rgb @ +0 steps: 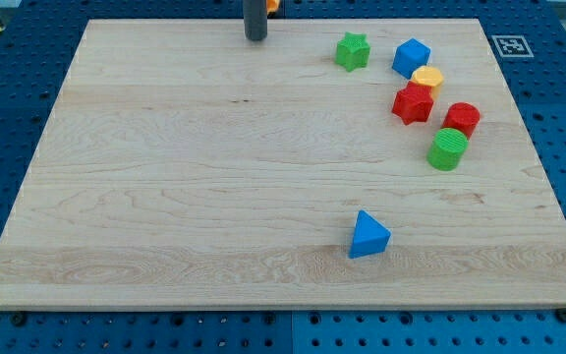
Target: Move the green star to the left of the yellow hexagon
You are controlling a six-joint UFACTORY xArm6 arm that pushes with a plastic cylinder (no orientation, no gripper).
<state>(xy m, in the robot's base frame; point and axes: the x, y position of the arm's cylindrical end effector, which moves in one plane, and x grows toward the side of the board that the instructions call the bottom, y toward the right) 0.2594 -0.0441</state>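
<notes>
The green star lies near the view's top, right of centre. The yellow hexagon lies to its right and a little lower, between the blue cube and the red star. My tip rests on the board at the view's top, well to the left of the green star and apart from every block.
A red cylinder and a green cylinder lie below the yellow hexagon at the view's right. A blue triangle lies near the view's bottom. The wooden board sits on a blue pegboard; an orange piece shows behind the rod.
</notes>
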